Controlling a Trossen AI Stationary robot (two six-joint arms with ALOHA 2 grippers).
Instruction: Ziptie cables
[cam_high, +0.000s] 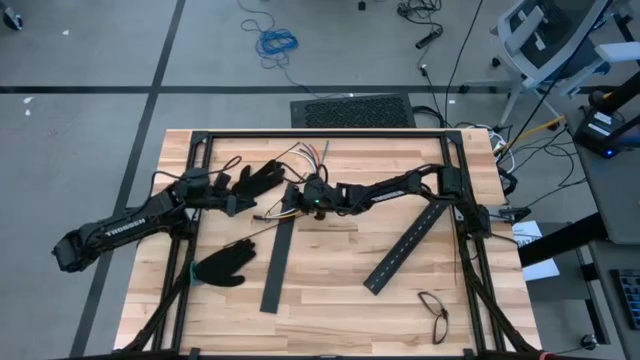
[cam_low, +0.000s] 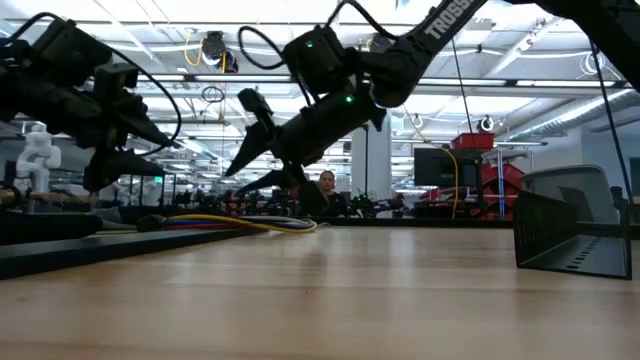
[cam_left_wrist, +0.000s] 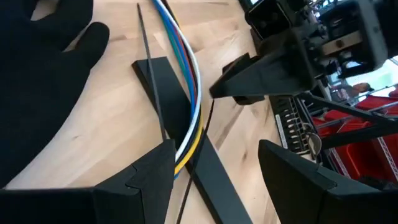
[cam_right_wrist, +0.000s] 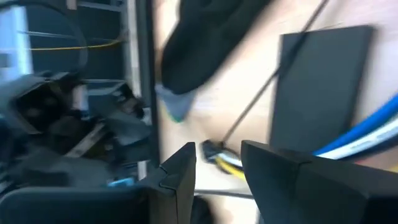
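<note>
Several cables (cam_left_wrist: 186, 81) lie flat — across a plain bar (cam_left_wrist: 180, 130).

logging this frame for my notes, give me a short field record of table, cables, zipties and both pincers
table: wooden top
cables: bundle lying across a plain black bar
zipties: two thin dark strips beside the cables
left pincer: open, above the cables' end, holding nothing
right pincer: open, over the cables opposite the left
other items: black gloves, glasses
</note>
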